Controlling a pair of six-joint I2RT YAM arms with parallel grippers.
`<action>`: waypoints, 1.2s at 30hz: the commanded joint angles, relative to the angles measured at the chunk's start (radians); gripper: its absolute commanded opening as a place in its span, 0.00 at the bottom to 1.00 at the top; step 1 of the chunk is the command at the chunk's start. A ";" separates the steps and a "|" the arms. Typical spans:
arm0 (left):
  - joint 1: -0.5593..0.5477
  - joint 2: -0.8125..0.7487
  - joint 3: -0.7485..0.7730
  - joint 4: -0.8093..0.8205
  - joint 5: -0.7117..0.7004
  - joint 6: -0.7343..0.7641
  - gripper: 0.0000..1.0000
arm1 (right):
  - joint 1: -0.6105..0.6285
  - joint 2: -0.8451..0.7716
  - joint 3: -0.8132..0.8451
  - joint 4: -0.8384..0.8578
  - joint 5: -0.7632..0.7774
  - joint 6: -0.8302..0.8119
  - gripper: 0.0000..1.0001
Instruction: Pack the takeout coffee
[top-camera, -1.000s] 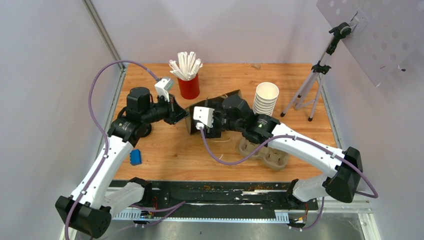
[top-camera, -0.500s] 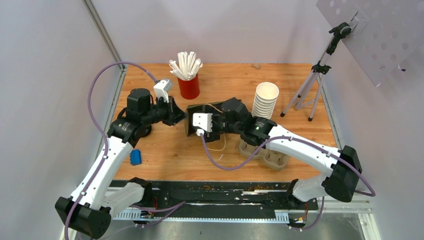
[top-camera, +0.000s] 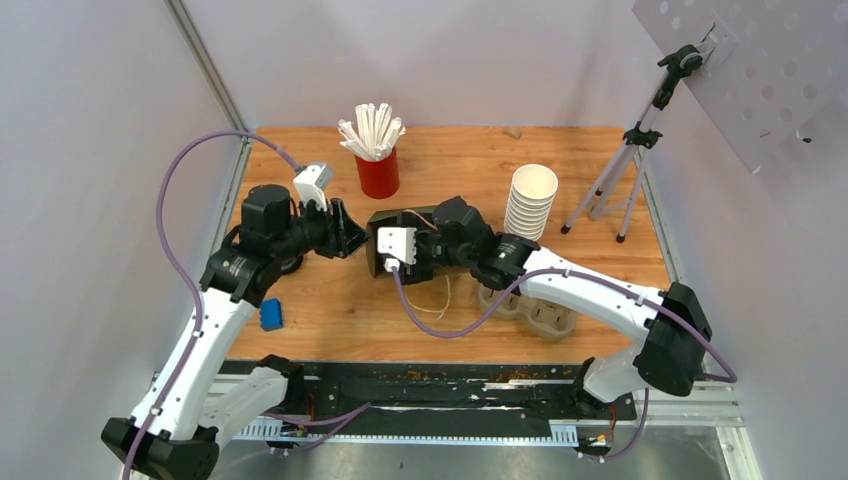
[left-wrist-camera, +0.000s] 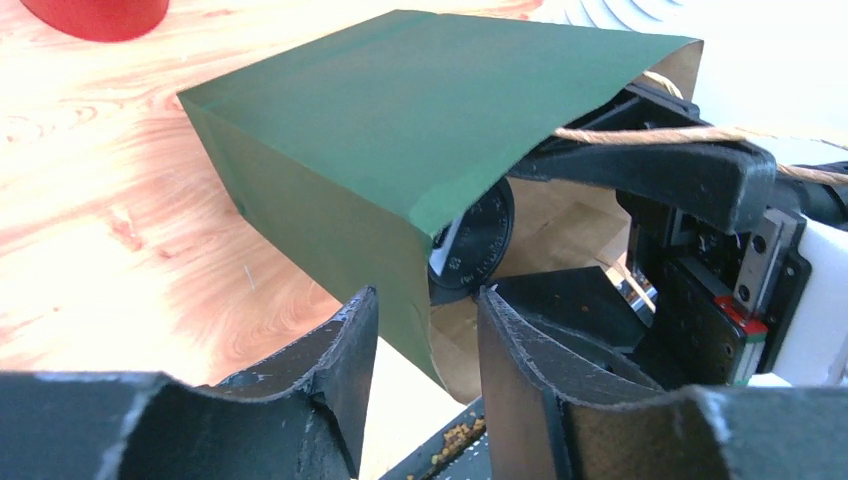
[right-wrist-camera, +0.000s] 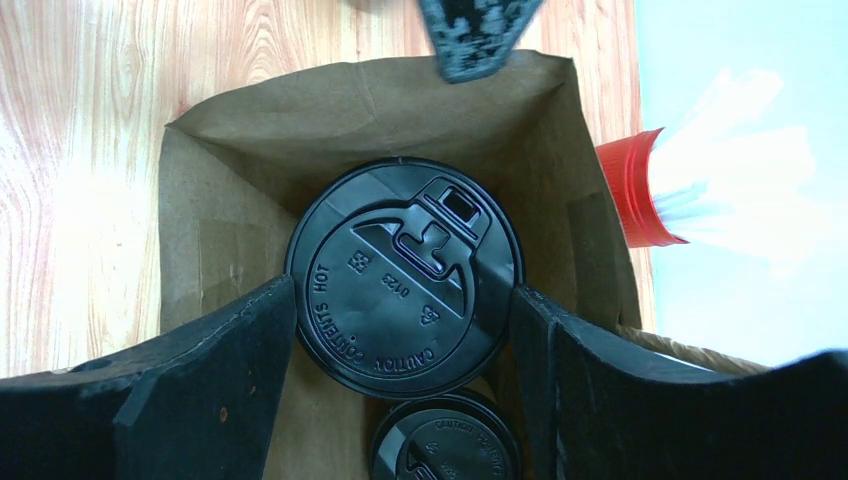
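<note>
Clamps coffee (right-wrist-camera: 400, 275) between right gripper (right-wrist-camera: 400, 297) fingers, black lid facing the wrist camera, deep inside green bag (left-wrist-camera: 400, 110) above table (left-wrist-camera: 90, 200). Shows a second lid (right-wrist-camera: 445, 445) just beside it. Straddles bag's mouth edge with left gripper (left-wrist-camera: 425, 310), narrowly parted, contact unclear. Sits near red cup (top-camera: 378, 175).

On the wooden table (top-camera: 330, 300), a red cup (top-camera: 378, 176) crammed with white wrapped straws (top-camera: 372, 128) stands at the back, with a stack of lidless white cups (top-camera: 530, 200) to its right. A pulp cup carrier (top-camera: 550, 318) lies nearer (partly hidden), a small blue object (top-camera: 271, 314) sits at the near left, and a tripod (top-camera: 632, 137) stands by the right edge under a perforated board (top-camera: 760, 70).
</note>
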 joint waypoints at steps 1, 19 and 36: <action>-0.002 -0.056 -0.052 0.038 0.033 -0.061 0.52 | 0.010 0.011 0.044 0.080 -0.006 0.026 0.72; -0.003 -0.038 -0.001 -0.056 -0.196 -0.025 0.60 | 0.019 0.103 0.147 0.080 0.052 0.037 0.73; -0.003 -0.060 -0.051 -0.048 -0.125 0.004 0.60 | 0.020 0.052 0.062 0.061 0.040 0.011 0.72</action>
